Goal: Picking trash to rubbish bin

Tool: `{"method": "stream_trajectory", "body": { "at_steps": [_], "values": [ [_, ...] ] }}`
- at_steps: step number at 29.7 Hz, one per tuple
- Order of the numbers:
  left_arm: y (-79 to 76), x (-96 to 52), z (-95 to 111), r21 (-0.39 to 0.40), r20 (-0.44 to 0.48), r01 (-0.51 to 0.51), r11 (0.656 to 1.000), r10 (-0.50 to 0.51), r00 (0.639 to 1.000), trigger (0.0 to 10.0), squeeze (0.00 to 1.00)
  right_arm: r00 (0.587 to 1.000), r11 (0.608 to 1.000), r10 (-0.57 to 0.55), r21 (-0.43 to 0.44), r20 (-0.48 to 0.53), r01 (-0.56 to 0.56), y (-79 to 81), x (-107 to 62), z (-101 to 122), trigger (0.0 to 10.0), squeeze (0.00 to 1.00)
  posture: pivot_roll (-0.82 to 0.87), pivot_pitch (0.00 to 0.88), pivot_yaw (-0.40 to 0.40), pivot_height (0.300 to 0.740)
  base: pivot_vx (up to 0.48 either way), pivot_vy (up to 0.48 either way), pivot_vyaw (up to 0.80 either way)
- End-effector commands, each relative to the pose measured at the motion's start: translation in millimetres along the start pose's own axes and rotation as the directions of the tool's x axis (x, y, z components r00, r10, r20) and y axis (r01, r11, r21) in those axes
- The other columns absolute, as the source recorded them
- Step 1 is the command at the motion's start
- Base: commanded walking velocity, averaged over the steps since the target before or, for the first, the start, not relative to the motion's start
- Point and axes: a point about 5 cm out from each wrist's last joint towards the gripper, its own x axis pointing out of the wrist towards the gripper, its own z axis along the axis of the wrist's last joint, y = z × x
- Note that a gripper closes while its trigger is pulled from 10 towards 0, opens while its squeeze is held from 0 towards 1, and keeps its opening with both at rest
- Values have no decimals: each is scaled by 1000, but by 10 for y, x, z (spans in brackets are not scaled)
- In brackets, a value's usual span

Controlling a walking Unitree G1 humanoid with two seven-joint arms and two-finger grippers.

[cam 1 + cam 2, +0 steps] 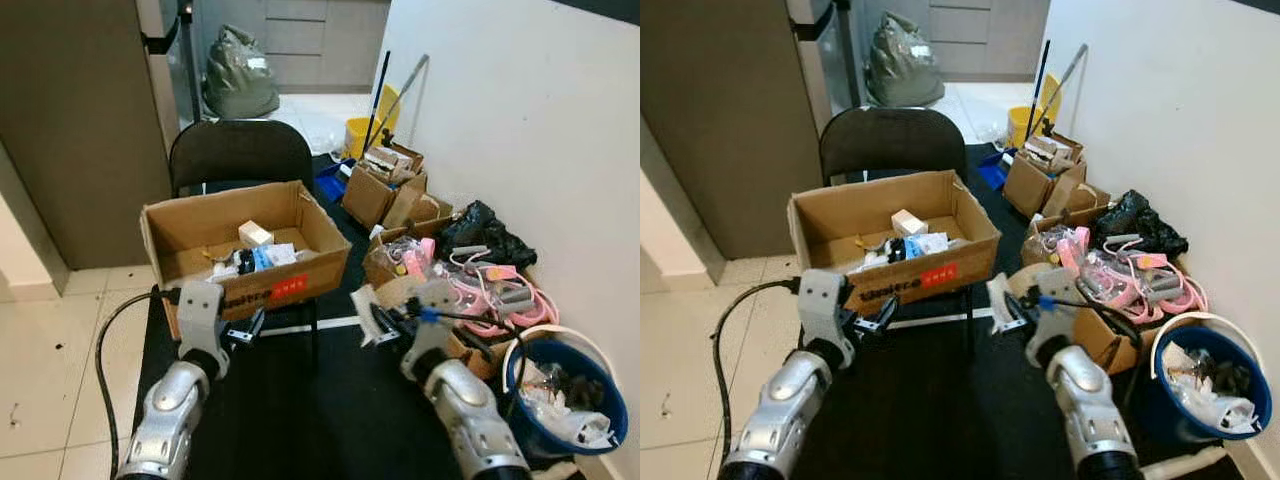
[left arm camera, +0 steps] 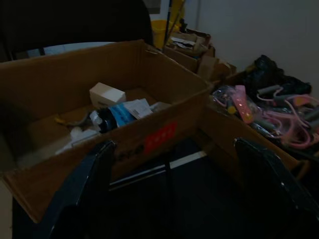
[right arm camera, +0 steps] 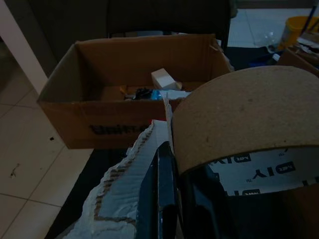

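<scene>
Already the right pincer (image 3: 172, 199) pinches an empty tape roll (image 3: 249, 119) with torn cardboard (image 3: 124, 199), just beside the cardboard box (image 1: 245, 245); binning remains, the blue bin (image 1: 565, 395) standing right of the box. The left pincer (image 2: 174, 189) hangs spread.

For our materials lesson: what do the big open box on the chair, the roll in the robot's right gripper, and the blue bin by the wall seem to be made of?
Open box: brown corrugated cardboard, matte, with folded flaps. Roll in the right gripper: bare brown card core, dull and fibrous, with a printed inner face. Blue bin: probably plastic, smooth and slightly glossy.
</scene>
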Motion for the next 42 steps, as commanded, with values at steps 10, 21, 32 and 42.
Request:
{"method": "stream_trajectory", "body": {
  "at_steps": [10, 21, 32, 42],
  "values": [
    [-47, -10, -19, 3, -6, 16, 1000, -16, 1000, 10000, 0, 1000, 1000, 0, -11, -17, 0, -24, -12, -20, 10000, 0, -78, 33, -49, 740, 356, 0, 0],
    [-55, -26, -34, 4, -9, 17, 1000, -17, 1000, 10000, 0, 1000, 1000, 7, -16, -23, -8, -24, -8, -35, 10000, 0, -76, 21, -51, 740, 355, 0, 0],
    [-79, -28, -41, -1, -9, 22, 1000, -22, 1000, 10000, 0, 1000, 1000, 7, -15, -24, -7, -11, -11, -46, 10000, 0, -75, 23, -47, 740, 354, 0, 0],
    [-80, -33, -36, 0, -9, 25, 1000, -25, 1000, 10000, 0, 1000, 1000, 7, -16, -28, -8, -7, -14, -57, 10000, 0, -73, 25, -45, 740, 343, 0, 0]
  ]
}}
